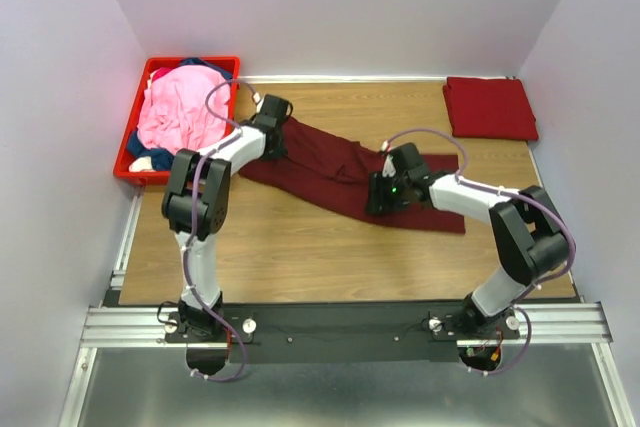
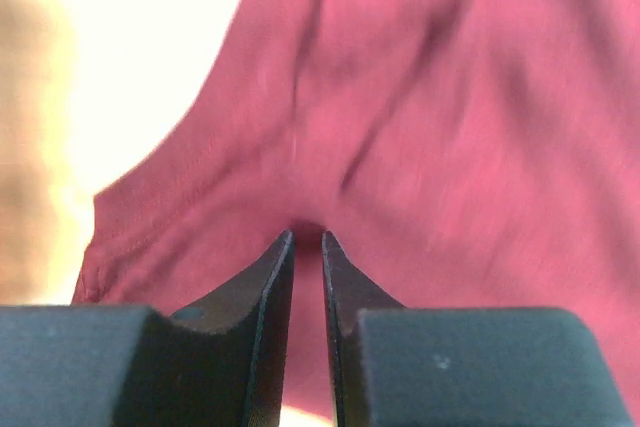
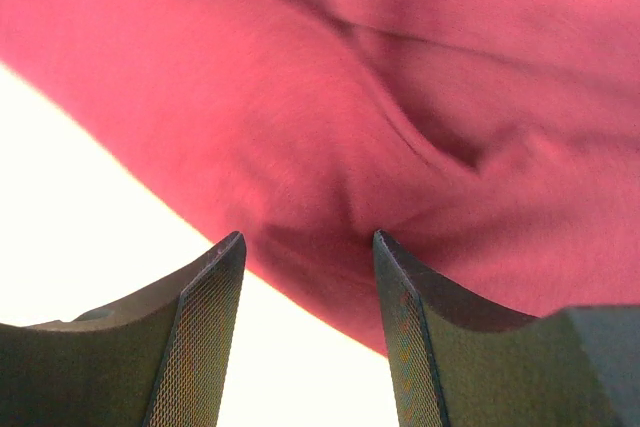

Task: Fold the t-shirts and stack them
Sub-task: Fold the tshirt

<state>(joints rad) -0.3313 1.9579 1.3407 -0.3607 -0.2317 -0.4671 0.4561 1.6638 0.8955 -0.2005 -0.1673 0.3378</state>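
A red crate (image 1: 190, 60) with a pink shirt (image 1: 180, 112) sits left, a folded shirt (image 1: 490, 107) far right. My left gripper (image 2: 308, 235) pinches the stretched maroon shirt (image 1: 340, 172). My right gripper (image 3: 308, 237) stands apart, with no firm grip.

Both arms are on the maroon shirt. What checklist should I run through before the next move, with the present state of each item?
1. The left gripper is pinching the maroon t-shirt: ok, the creases run to its tips.
2. The right gripper has a firm hold: not ok. The jaws stand apart with cloth bunched at the tips.
3. The maroon t-shirt lies flat: not ok, it is rumpled and slanted.
4. The folded red t-shirt is apart from the working shirt: ok.
5. More shirts are waiting: ok, the pink t-shirt is in the crate.
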